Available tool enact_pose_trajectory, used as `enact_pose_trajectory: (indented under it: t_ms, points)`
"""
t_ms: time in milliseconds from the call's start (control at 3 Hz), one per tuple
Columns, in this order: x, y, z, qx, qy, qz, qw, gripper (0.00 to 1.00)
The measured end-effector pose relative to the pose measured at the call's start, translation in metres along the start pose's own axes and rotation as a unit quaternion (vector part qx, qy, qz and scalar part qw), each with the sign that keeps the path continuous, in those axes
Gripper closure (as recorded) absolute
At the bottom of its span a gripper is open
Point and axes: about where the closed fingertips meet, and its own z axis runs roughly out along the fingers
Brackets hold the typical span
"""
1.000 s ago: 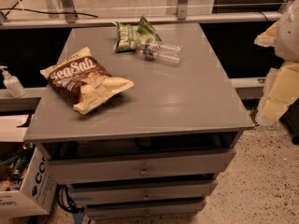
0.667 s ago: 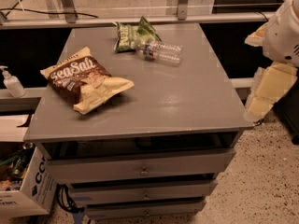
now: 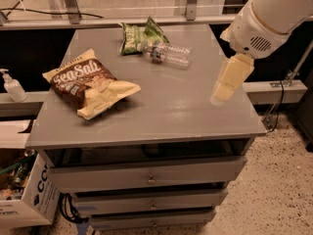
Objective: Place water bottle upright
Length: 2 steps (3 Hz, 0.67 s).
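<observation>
The water bottle (image 3: 166, 54) is small, clear and ribbed with a dark label band. It lies on its side at the back of the grey cabinet top (image 3: 161, 106), its cap end against a green chip bag (image 3: 139, 35). My gripper (image 3: 226, 83) hangs over the right part of the top, well to the right of and nearer than the bottle. It holds nothing that I can see. The white arm housing (image 3: 266, 18) fills the upper right corner.
A brown and cream Sea Salt chip bag (image 3: 88, 83) lies on the left of the top. A white pump-top dispenser (image 3: 11, 86) stands on a ledge at the left. A cardboard box (image 3: 24, 199) sits on the floor at lower left. Drawers (image 3: 146, 177) run below.
My arm and gripper have moved left from beyond the cabinet's right edge to over its right part. The bottle and bags have not moved.
</observation>
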Motion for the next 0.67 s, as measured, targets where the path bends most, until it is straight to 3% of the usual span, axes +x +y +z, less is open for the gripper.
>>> enact_pose_trajectory:
  t_ms: [333, 667]
  points:
    - [-0.0298, -0.0355, 0.0198, 0.018, -0.025, 0.008, 0.9995, 0.0]
    - [-0.0299, -0.0355, 0.0198, 0.018, -0.025, 0.008, 0.9995, 0.0]
